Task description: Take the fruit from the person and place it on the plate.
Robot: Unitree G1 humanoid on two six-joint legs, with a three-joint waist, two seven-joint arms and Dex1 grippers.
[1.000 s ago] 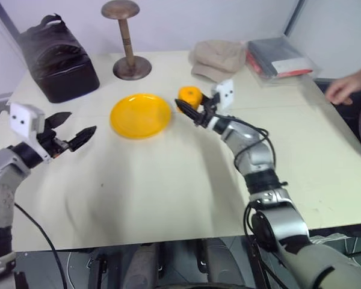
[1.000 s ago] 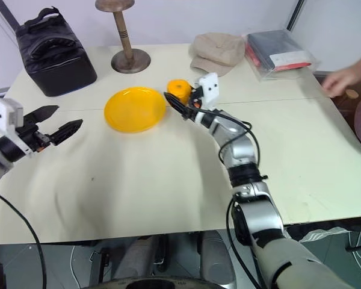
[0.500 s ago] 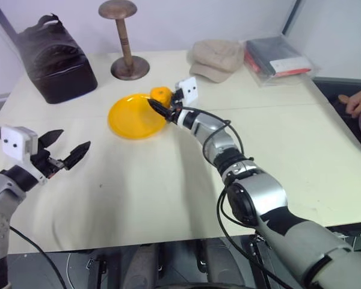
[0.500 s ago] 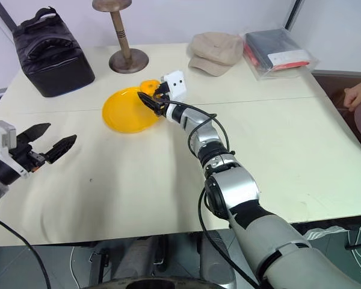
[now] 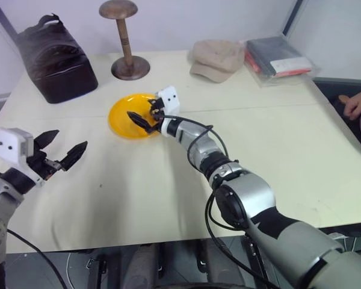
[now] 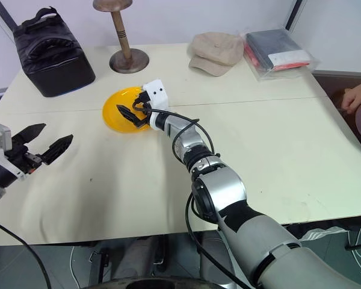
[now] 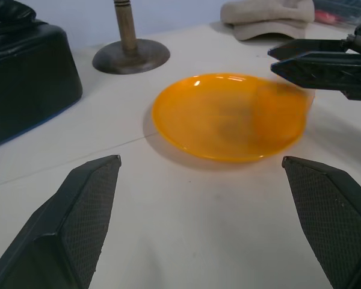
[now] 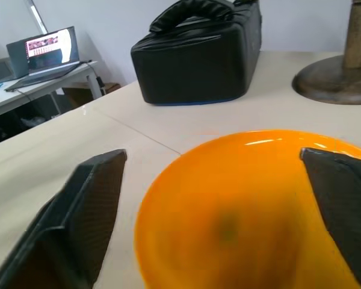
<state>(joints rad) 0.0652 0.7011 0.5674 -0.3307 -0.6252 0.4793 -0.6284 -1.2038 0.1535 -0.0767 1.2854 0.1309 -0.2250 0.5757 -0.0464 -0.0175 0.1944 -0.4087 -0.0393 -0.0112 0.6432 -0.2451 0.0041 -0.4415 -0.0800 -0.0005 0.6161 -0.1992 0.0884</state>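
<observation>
The right pincer has just opened wide over the plate; the blurred fruit seems released there.

The left pincer waits open at eight o'clock from the plate.

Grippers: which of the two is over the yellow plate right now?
The right gripper, fingers spread above the plate. The left gripper, also open, hangs over bare table on the robot's left side, well clear of the plate.

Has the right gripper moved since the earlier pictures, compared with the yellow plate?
Yes. The right gripper was beside the plate on the cap's side; now it hangs over the plate, jaws open.
</observation>
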